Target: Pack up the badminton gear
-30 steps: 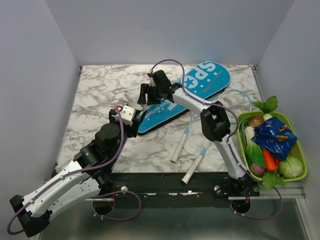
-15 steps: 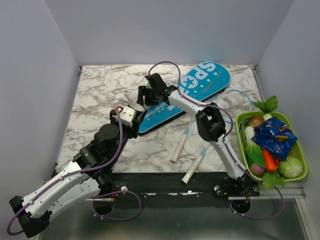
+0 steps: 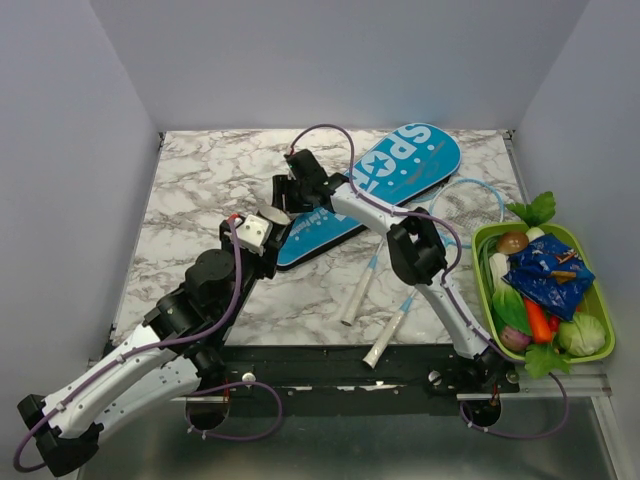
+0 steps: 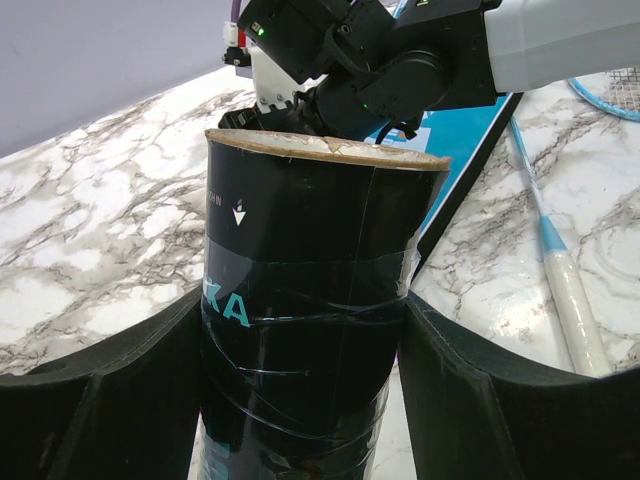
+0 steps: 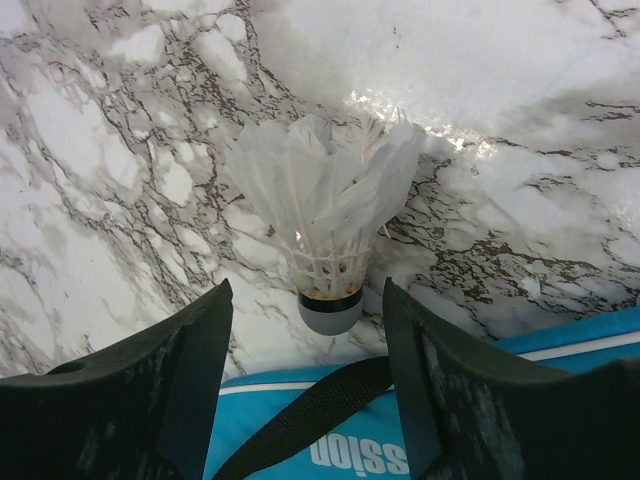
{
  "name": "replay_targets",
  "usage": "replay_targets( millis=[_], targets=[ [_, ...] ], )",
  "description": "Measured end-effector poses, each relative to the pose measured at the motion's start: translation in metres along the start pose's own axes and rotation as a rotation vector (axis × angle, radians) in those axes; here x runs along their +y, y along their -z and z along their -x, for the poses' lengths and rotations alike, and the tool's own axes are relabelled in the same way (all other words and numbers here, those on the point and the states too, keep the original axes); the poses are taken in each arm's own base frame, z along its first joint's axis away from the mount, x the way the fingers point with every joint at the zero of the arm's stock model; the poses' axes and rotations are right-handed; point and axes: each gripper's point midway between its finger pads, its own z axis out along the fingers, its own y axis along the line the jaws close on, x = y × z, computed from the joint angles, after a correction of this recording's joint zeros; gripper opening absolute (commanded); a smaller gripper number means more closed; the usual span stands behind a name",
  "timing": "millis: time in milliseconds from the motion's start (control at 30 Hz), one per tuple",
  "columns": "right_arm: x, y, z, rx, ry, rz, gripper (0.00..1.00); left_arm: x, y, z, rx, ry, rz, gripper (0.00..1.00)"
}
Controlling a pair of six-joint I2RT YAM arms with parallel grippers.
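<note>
Badminton gear lies spread over the white-and-grey marbled surface (image 3: 200, 200). The long cyan racket-shaped bag (image 3: 400, 170), black-edged with white lettering, lies slantwise from the far right toward the middle. Two thin light-blue rackets with white handles lie nearer the arms, to the right of the bag's narrow end. The first racket (image 3: 358, 290) and the second racket (image 3: 388, 335) are roughly parallel, handles toward the near edge. Their heads reach back toward the bag's wide end, partly hidden behind the right arm.

The left pincer (image 4: 305, 330) is pinching a black cylindrical tube (image 4: 310, 260) wrapped in clear tape. Its fingers press the tube on both sides, and the tube's pale brown cardboard end faces up. In the overhead view the tube sits at the bag's narrow end.

The right pincer (image 5: 306, 300) hangs over the surface just beyond the bag's long edge, its fingers spread. A white feather shuttlecock (image 5: 325, 210) sits between them with a gap on either side. Its grey cork tip, ringed with a black band, points toward the bag, and a black strap crosses the cyan fabric just below it.

A green plastic tray (image 3: 600, 305) of toy vegetables stands at the right edge, well apart from the bag.
</note>
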Motion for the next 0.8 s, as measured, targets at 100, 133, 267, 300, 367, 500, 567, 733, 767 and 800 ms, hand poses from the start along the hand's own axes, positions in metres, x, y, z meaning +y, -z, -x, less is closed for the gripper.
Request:
replay_targets(
  millis=[100,133,267,300,367,500,567,733,767,800],
  targets=[
    [0.002,0.001,0.002,-0.007,0.009,-0.004,0.65,0.000,0.001,0.001,-0.005,0.003,-0.002,0.00],
    [0.002,0.001,0.002,-0.006,0.010,-0.005,0.65,0.000,0.002,0.001,-0.006,0.004,-0.002,0.00],
    [0.002,0.002,0.000,0.003,0.009,-0.014,0.64,0.000,0.002,0.001,-0.006,0.004,-0.006,0.00],
    [0.002,0.002,0.000,0.006,0.009,-0.015,0.63,0.000,0.002,0.001,-0.006,0.004,-0.007,0.00],
    [0.002,0.001,-0.001,0.009,0.008,-0.018,0.63,-0.001,0.002,0.002,-0.007,0.005,-0.008,0.00],
    [0.001,-0.001,-0.004,0.020,-0.004,-0.023,0.63,-0.001,0.002,0.002,-0.008,0.006,-0.010,0.00],
    [0.001,-0.001,-0.005,0.024,-0.015,-0.025,0.63,-0.001,0.002,0.002,-0.009,0.006,-0.010,0.00],
    [-0.001,-0.002,-0.010,0.042,-0.033,-0.036,0.63,-0.001,0.003,0.002,-0.010,0.007,-0.013,0.00],
    [-0.001,-0.001,-0.010,0.043,-0.038,-0.037,0.63,-0.001,0.003,0.002,-0.010,0.007,-0.013,0.00],
    [-0.001,-0.002,-0.010,0.046,-0.042,-0.039,0.63,-0.001,0.003,0.002,-0.010,0.007,-0.013,0.00]
  ],
)
